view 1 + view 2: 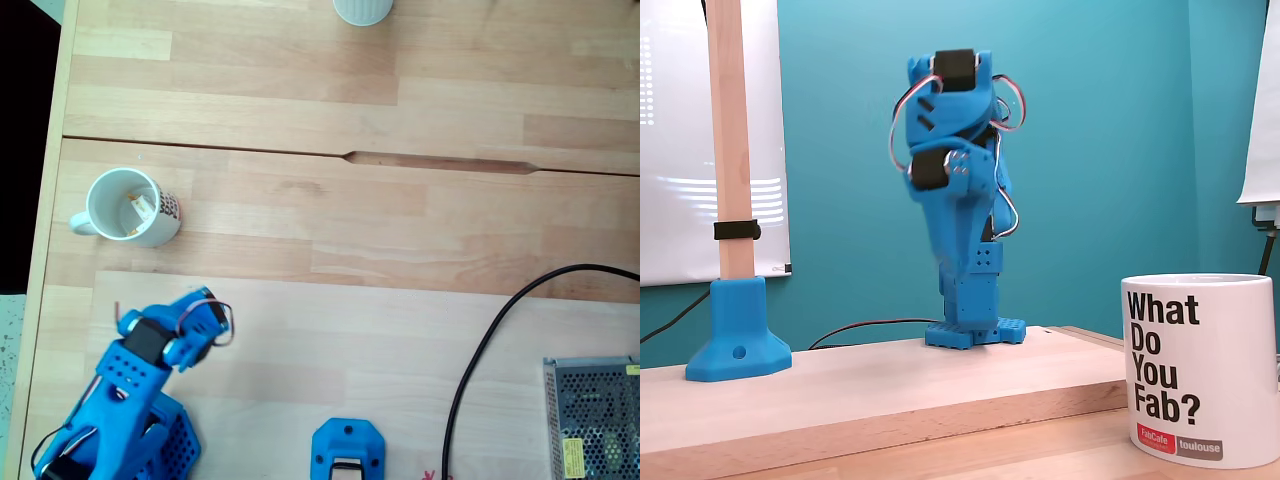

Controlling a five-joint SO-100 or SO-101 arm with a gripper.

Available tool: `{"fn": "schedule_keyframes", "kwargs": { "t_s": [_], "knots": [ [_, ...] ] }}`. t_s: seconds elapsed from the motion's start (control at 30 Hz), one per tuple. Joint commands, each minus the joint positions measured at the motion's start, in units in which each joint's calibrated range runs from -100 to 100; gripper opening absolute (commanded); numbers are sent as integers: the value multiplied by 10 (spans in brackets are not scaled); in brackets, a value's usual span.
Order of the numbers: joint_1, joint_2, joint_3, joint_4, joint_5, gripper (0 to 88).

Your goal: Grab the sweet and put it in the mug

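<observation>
The sweet (137, 208) already lay inside the mug (163, 228) in the top-down fixed view, so the job looked finished; the folded arm's (140, 375) gripper was shut on nothing.

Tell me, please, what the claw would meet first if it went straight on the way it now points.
The claw seems tucked pointing down on the folded arm, so it would probably meet the arm's own base or the table first, not the mug; depth is unclear.

One fixed view overhead; other low, table-level; both share blue arm (130, 390).
</observation>
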Motion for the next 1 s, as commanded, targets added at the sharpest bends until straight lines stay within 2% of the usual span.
{"fn": "schedule_keyframes", "kwargs": {
  "t_s": [0.0, 0.4, 0.7, 0.97],
  "knots": [
    [28, -18, 7, 3, -1, 31],
    [29, -15, 198, 2, -9, 34],
    [37, -33, 264, -49, -62, 37],
    [29, -292, 280, -48, -71, 37]
  ]
}}
